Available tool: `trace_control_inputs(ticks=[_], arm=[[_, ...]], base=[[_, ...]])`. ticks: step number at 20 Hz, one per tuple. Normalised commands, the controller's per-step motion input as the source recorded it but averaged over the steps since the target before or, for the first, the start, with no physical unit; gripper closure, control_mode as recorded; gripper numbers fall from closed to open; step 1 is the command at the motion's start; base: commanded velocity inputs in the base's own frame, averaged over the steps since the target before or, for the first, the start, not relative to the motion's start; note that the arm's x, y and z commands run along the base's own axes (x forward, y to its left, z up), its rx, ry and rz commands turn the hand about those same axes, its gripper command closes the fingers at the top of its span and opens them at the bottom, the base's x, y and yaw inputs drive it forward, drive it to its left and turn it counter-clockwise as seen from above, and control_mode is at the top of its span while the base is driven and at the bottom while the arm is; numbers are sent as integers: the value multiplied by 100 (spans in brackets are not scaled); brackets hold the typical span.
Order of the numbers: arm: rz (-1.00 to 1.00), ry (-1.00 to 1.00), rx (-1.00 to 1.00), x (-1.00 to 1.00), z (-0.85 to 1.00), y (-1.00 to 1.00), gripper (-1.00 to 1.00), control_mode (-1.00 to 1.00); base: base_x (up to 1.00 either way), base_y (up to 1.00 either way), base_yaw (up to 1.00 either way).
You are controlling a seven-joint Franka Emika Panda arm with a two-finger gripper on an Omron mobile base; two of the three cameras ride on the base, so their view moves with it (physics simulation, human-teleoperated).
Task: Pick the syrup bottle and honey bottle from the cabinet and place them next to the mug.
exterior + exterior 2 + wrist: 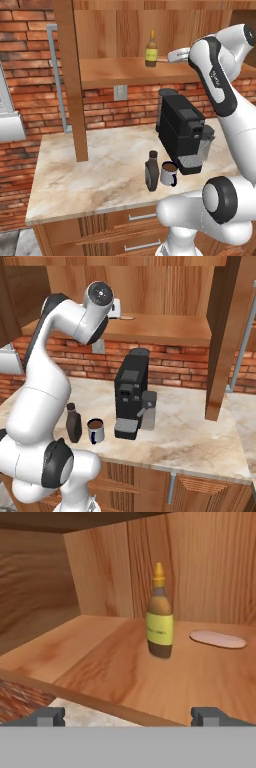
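Note:
The honey bottle (151, 50) (160, 618), amber-brown with a yellow label and pointed yellow cap, stands upright on the shelf of the open wooden cabinet (115, 72) (100, 662). My gripper (163, 59) (129, 717) is open and empty. It hovers at the shelf's front edge, a short way right of the bottle and pointing at it. The dark brown syrup bottle (151, 172) (73, 423) stands on the marble counter, right beside the white mug (168, 174) (95, 431).
A black coffee machine (182, 130) (131, 391) stands just behind the mug. The cabinet's wooden door hangs open above the counter. A flat pale oval thing (217, 638) lies on the shelf near the honey bottle.

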Motion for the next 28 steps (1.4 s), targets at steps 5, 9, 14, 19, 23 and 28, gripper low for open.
trace_control_inputs(ticks=[5,9,14,19,23,28], arm=[[5,0,0,27,3,-1,-100,-100],[3,0,0,31,1,0,-100,-100],[3,0,0,24,0,0,-100,-100],[2,0,0,9,0,0,-100,-100],[2,0,0,16,0,0,-100,-100],[0,0,0,8,-1,4,-100,-100]], base=[[0,0,0],[0,0,0],[0,0,0],[0,0,0],[0,0,0],[0,0,0]])
